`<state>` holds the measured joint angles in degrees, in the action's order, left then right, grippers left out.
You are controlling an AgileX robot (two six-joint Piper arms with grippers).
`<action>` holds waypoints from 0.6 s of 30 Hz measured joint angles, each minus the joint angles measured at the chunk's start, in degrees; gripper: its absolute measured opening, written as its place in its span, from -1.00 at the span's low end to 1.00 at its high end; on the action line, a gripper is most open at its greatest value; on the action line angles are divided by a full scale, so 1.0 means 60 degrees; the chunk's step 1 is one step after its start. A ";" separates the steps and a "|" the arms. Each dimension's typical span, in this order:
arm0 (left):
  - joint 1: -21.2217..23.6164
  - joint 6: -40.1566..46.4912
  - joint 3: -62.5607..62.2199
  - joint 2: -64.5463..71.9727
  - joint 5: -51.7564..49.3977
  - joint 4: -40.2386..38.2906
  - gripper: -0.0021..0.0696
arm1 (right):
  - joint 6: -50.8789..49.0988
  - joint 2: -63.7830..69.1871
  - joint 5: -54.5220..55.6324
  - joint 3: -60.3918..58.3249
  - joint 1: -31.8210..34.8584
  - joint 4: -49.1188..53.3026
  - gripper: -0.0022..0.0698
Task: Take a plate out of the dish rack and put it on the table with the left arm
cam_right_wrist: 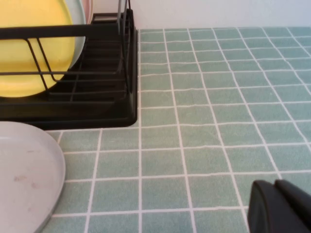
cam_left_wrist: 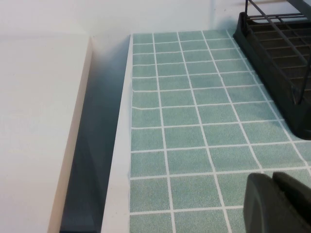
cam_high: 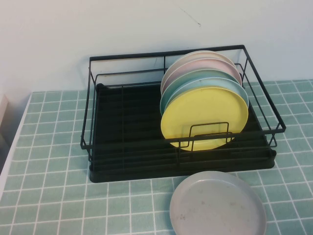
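Note:
The yellow plate (cam_high: 203,117) stands on edge at the front of a row of plates in the right half of the black wire dish rack (cam_high: 127,112). It also shows in the right wrist view (cam_right_wrist: 29,48). Neither arm shows in the high view. My left gripper (cam_left_wrist: 272,176) is shut and empty, low over the mint-green tiled table (cam_left_wrist: 194,121), left of the rack's corner (cam_left_wrist: 282,53). My right gripper (cam_right_wrist: 275,184) is shut and empty over the tiles to the right of the rack (cam_right_wrist: 97,97).
A light blue plate (cam_high: 234,85) and pink plates (cam_high: 205,61) stand behind the yellow one. A grey speckled plate (cam_high: 217,203) lies flat on the table in front of the rack and shows in the right wrist view (cam_right_wrist: 24,174). The table's left edge (cam_left_wrist: 119,145) borders a gap.

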<state>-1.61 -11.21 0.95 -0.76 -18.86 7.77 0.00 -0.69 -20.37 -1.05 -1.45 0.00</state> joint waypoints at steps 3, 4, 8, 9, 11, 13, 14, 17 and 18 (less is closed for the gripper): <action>0.0000 0.0000 0.0000 0.0000 0.0000 0.0000 -0.95 | 0.0000 0.0000 0.0000 0.0000 0.0000 0.0000 -0.94; 0.0000 0.0000 0.0000 0.0000 0.0000 0.0000 -0.95 | 0.0000 0.0000 0.0000 0.0000 0.0000 0.0000 -0.94; 0.0000 0.0042 0.0000 0.0000 0.0000 0.0000 -0.95 | 0.0000 0.0000 0.0000 0.0000 0.0000 0.0000 -0.94; 0.0000 0.0057 0.0000 0.0000 0.0000 0.0000 -0.95 | 0.0000 0.0000 0.0000 0.0000 0.0000 0.0000 -0.94; 0.0000 0.0090 0.0000 0.0000 0.0000 0.0000 -0.95 | 0.0000 0.0000 0.0000 0.0000 0.0000 0.0000 -0.94; 0.0000 0.0144 0.0000 0.0000 0.0000 0.0000 -0.95 | 0.0000 0.0000 0.0000 0.0000 0.0000 0.0000 -0.94; 0.0000 0.0144 0.0000 0.0000 0.0000 0.0000 -0.95 | 0.0000 0.0000 0.0000 0.0000 0.0000 0.0000 -0.94; 0.0000 0.0183 0.0000 0.0000 0.0000 0.0000 -0.95 | 0.0000 0.0000 0.0000 0.0000 0.0000 0.0000 -0.94; 0.0000 0.0183 0.0000 0.0000 0.0000 0.0000 -0.95 | 0.0000 0.0000 0.0000 0.0000 0.0000 0.0000 -0.94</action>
<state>-1.61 -10.11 0.95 -0.76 -18.86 7.77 0.00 -0.69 -20.37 -1.05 -1.45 0.00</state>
